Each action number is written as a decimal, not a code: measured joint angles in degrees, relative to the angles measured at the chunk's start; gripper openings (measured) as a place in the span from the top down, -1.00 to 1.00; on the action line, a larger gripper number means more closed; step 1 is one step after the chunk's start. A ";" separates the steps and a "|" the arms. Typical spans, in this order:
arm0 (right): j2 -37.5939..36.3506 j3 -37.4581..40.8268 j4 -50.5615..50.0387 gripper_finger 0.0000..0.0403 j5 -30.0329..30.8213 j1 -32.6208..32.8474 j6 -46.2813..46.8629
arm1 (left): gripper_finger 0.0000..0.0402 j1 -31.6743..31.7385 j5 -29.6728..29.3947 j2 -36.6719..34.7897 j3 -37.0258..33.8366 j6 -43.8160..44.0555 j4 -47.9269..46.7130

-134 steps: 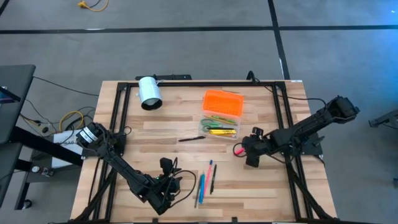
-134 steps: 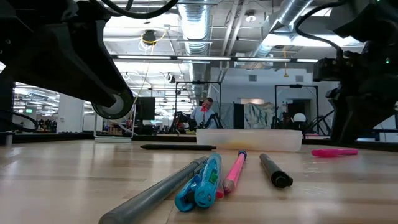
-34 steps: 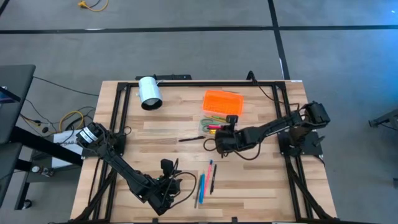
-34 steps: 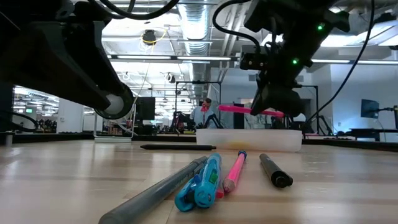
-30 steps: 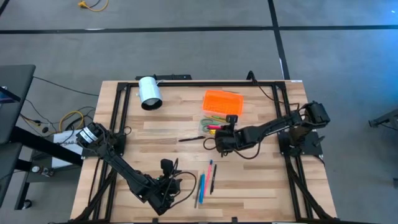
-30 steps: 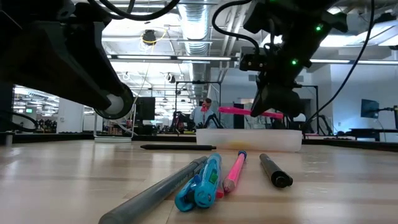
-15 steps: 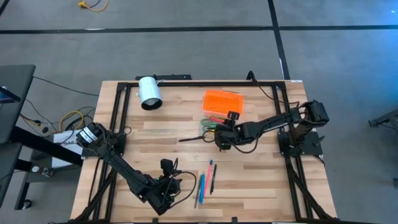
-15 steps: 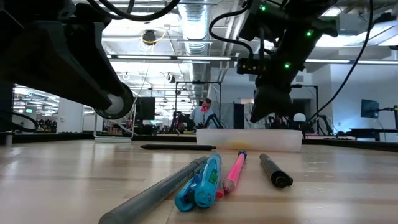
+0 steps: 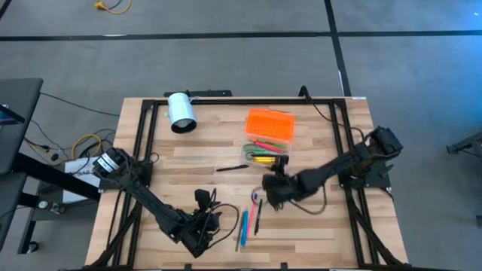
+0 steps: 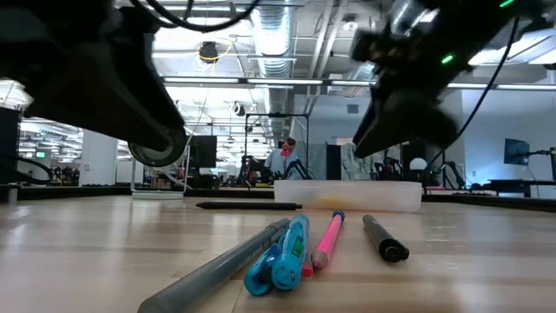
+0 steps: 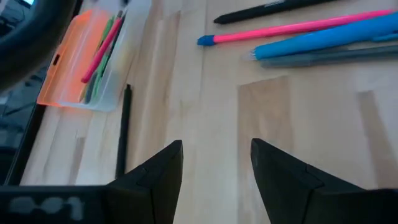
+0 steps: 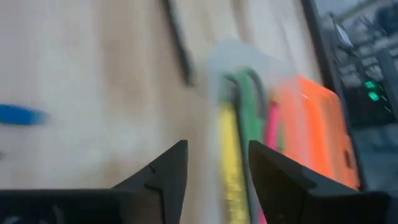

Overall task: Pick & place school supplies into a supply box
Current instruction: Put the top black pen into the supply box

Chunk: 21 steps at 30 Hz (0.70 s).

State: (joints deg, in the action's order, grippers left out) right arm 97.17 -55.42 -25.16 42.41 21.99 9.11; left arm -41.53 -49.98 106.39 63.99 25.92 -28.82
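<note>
High view: four pens (image 9: 250,218) clustered, one black pen (image 9: 231,168) apart.

In the right wrist view the pencil case (image 12: 292,137) and the pens (image 12: 233,155) inside it are smeared by blur, but single pens can still be told apart. In the low view the right arm (image 10: 417,78) is blurred, its fingertips within the frame. From above, the left gripper (image 9: 197,229) is too small and dark to read.
</note>
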 joint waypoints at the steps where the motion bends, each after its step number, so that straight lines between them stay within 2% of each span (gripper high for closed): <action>1: 0.00 0.00 0.59 0.24 0.00 1.77 0.65 | 0.10 0.79 0.22 0.00 0.00 -0.31 0.01; 5: 0.00 0.00 3.50 0.31 0.41 8.76 1.48 | 0.10 4.93 2.21 0.00 0.00 -2.56 0.00; 11: -0.02 0.00 7.70 0.40 2.95 18.08 2.26 | 0.10 13.59 8.30 0.00 0.00 -8.25 0.02; 21: 0.66 0.74 9.07 0.41 3.14 27.12 13.39 | 0.10 27.65 21.79 0.00 0.00 -22.01 7.08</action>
State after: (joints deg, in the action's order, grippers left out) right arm 97.82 -54.68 -16.10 45.56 49.11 22.51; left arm -13.88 -28.20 106.39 63.99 3.91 -21.74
